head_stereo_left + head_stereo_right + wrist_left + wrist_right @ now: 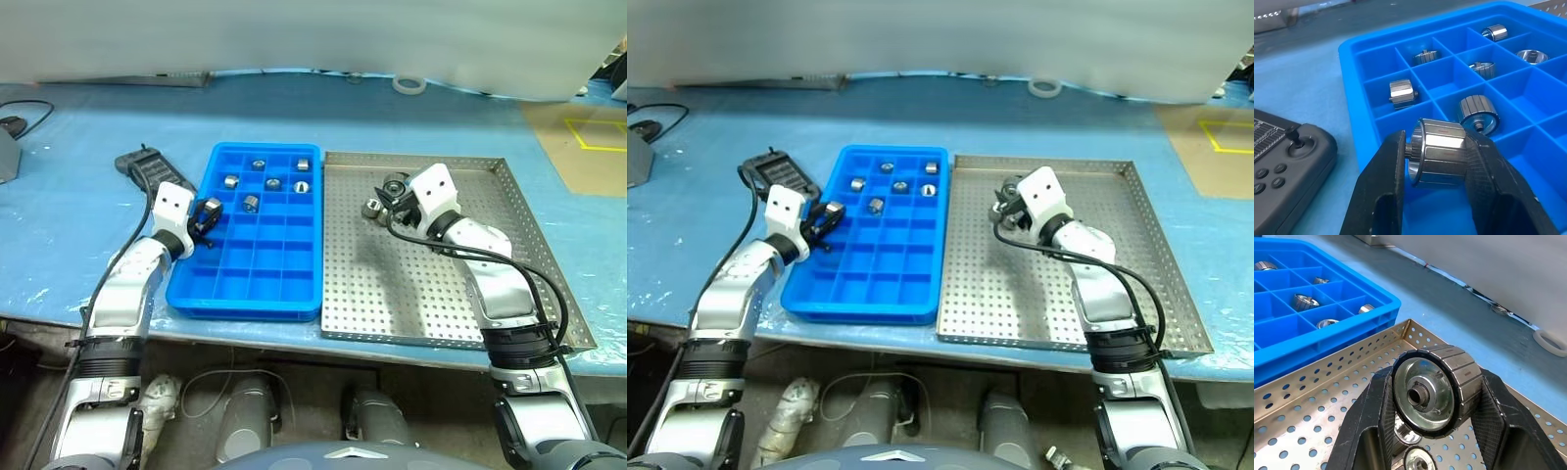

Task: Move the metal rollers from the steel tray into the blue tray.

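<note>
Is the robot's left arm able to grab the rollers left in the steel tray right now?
Probably not. The left gripper is already shut on a roller by the blue tray's near edge. The loose rollers lie across that tray in the steel tray, right beside the right gripper.

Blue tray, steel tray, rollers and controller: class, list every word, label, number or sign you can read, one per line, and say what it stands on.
None can be read.
Blue tray: no lettering shows.
Steel tray: only rows of holes.
Metal rollers: bare ribbed metal, no marks.
Controller: its buttons carry no readable signs.
Yellow outline on the brown board: a shape, no text.
</note>
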You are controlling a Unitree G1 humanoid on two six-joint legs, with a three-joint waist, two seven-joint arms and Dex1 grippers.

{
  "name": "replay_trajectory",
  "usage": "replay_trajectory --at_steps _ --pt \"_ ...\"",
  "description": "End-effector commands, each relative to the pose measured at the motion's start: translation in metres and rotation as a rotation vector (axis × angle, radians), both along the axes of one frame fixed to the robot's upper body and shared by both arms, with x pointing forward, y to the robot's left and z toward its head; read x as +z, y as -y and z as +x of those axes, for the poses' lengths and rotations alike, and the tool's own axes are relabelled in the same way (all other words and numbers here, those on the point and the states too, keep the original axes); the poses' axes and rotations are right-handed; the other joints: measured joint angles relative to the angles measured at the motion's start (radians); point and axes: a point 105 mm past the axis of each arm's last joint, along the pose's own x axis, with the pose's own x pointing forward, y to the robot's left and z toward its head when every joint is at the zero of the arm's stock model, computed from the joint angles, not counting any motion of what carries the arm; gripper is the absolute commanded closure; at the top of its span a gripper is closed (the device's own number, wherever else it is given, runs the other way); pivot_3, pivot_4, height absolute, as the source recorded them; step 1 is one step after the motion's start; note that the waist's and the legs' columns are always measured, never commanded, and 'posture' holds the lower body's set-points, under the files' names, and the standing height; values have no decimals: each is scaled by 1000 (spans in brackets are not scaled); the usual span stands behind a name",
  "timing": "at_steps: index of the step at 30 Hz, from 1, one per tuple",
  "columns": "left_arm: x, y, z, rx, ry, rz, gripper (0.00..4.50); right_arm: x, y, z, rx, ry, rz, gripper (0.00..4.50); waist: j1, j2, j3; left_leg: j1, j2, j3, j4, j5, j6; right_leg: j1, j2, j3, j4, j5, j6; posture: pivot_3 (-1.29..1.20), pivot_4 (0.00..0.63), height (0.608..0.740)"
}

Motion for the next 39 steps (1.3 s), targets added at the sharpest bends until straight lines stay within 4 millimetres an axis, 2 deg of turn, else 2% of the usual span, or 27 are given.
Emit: replay_trajectory --at_steps 1,6,14,18,22,26,29,32,37,39 --pt "-6 7 0 -24 -11 15 3081 15 2 -2 4 62 -1 2716 -1 0 0 0 0 0 0 0 0 0 0 0 0 0 0 -55 150 740" --pt "-18 0 -3 -30 -85 52 3081 13 4 -4 -8 65 -2 2716 -2 0 0 3 0 0 -4 2 -2 0 0 0 0 0 0 -78 150 740" --pt "-7 -9 -8 -38 -78 114 3081 11 6 -4 -23 70 -8 2716 -5 0 0 6 1 0 -7 4 -6 1 3 2 0 0 0 -83 150 740" --pt "4 -9 -15 -94 -73 140 1962 12 5 -5 -18 73 -11 2716 -8 0 0 6 3 0 -9 5 -8 0 5 2 -1 0 0 -83 150 740" --pt "16 -17 -10 -80 -46 178 654 11 5 -4 -13 72 -16 2716 -6 0 0 5 4 0 -10 5 -9 -2 7 2 -1 0 0 -69 150 740" --pt "26 -17 -3 -67 -15 184 654 12 3 -2 -9 76 -13 2716 -2 0 0 5 4 0 -10 5 -9 -2 7 2 -1 0 0 -67 150 740" --pt "51 6 1 -156 38 75 654 13 0 -2 0 80 -11 2716 1 -1 1 5 4 0 -10 5 -9 -1 7 2 -1 0 0 -65 150 740" --pt "74 48 -8 -388 20 -156 654 18 -4 -3 18 99 -21 2716 3 -1 1 5 4 0 -9 6 -9 -1 6 2 0 0 0 -64 150 740" --pt "90 110 -25 -751 -100 -361 654 33 -22 -10 115 171 -81 2716 -1 -2 1 5 3 1 -10 6 -9 -2 6 2 0 0 -1 -79 150 740" --pt "92 129 -23 -828 -139 -417 654 38 -28 -13 145 199 -106 2716 -2 -2 1 5 3 1 -10 6 -9 -2 6 2 0 -1 -1 -88 150 740"
